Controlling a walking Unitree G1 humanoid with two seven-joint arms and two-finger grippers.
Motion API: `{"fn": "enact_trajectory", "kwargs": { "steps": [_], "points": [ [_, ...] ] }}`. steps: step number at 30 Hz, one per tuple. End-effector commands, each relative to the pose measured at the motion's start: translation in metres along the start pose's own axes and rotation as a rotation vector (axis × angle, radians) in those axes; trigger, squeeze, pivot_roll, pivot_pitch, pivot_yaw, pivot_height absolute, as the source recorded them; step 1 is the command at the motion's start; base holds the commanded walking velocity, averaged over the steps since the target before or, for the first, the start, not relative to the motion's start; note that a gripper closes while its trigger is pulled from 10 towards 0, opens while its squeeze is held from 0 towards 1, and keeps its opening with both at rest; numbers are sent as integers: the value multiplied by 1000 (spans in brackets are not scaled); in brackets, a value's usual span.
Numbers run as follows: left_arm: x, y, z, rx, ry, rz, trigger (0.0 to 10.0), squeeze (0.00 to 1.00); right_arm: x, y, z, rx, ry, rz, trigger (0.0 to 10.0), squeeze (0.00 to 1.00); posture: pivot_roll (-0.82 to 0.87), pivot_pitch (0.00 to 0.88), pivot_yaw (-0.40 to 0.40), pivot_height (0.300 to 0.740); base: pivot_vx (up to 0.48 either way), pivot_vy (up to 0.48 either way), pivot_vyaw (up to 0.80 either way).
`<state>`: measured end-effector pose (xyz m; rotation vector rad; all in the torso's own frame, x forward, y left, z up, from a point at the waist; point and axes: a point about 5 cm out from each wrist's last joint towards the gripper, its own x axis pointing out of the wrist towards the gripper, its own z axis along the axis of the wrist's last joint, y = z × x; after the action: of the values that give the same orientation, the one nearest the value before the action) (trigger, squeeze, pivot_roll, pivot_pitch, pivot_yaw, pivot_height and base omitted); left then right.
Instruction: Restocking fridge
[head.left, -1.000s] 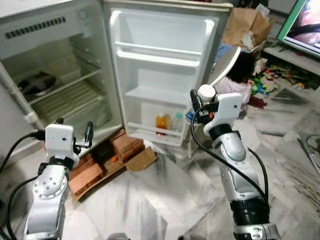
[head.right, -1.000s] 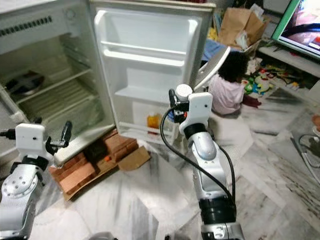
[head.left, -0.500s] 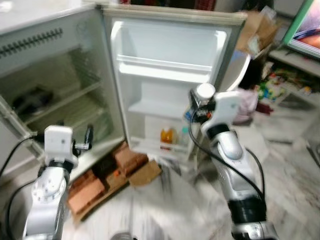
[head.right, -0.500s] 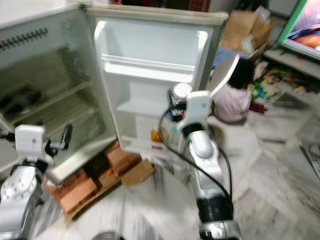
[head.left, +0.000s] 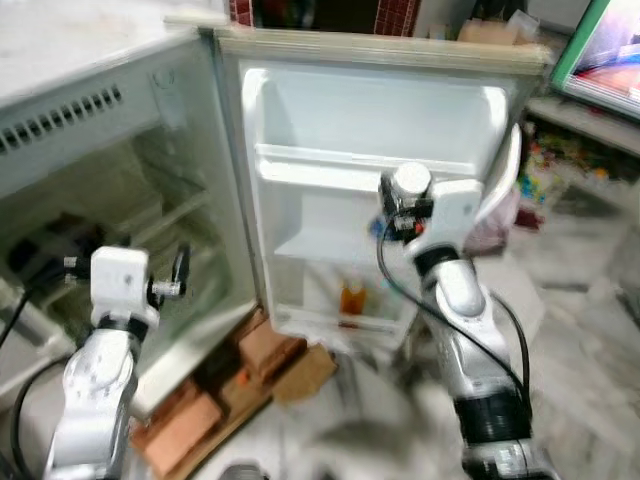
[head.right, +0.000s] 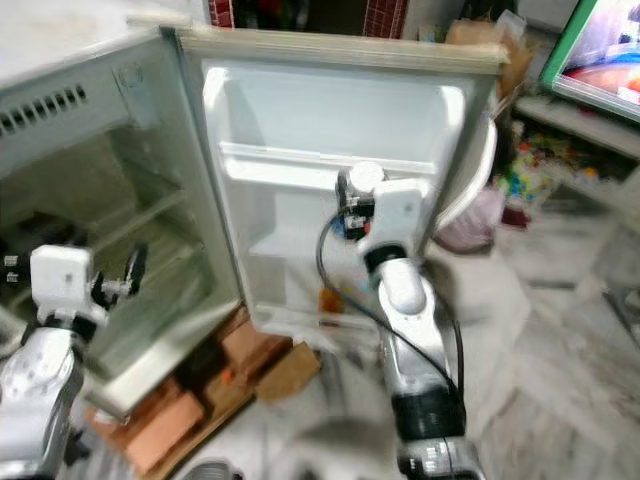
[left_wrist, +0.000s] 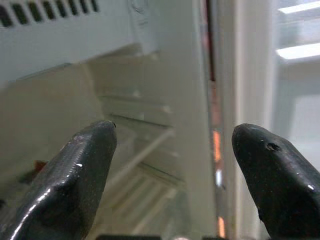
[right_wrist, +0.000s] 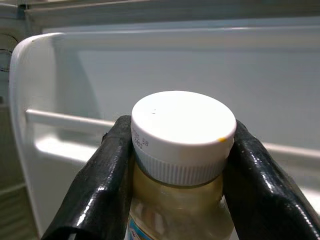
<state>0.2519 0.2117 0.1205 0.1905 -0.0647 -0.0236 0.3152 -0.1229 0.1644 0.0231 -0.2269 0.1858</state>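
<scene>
A small white fridge (head.left: 120, 130) stands open, its door (head.left: 380, 200) swung wide toward me. My right gripper (head.left: 400, 205) is raised in front of the door's middle shelf, shut on a bottle with a white cap (right_wrist: 182, 132) and pale yellow liquid. Its two black fingers (right_wrist: 100, 185) clamp the neck just under the cap. An orange bottle (head.left: 352, 298) stands in the door's bottom rack. My left gripper (left_wrist: 175, 165) is open and holds nothing, lifted before the fridge's left compartment with its wire shelves (head.left: 150, 225).
Bricks and flattened cardboard (head.left: 250, 375) lie on the marble floor under the fridge's front edge. A screen (head.left: 600, 60) and a cluttered low shelf with toys (head.left: 560, 150) sit at the right. A dark dish (head.left: 40, 250) rests on a fridge shelf.
The whole view has shifted closer to the fridge and is blurred, so the camera has moved. The right gripper still holds the bottle, now in front of the door shelves.
</scene>
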Motion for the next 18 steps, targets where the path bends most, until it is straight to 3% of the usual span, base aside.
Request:
{"fn": "enact_trajectory", "kwargs": {
  "steps": [1,13,18],
  "points": [
    [-1,-7,2,-2,-16,-38,10000,0,3,-13,14,-41,-67,-39,10000,0,107,0,-24,740,0,0,0],
    [-2,-11,5,-25,-39,-62,10000,0,6,-16,18,-64,-85,-64,10000,0,105,0,-27,740,368,169,0],
    [-1,-13,6,-39,-44,-60,10000,0,8,-14,22,-75,-101,-60,10000,0,105,0,-28,740,0,0,-587]
  ]
}}
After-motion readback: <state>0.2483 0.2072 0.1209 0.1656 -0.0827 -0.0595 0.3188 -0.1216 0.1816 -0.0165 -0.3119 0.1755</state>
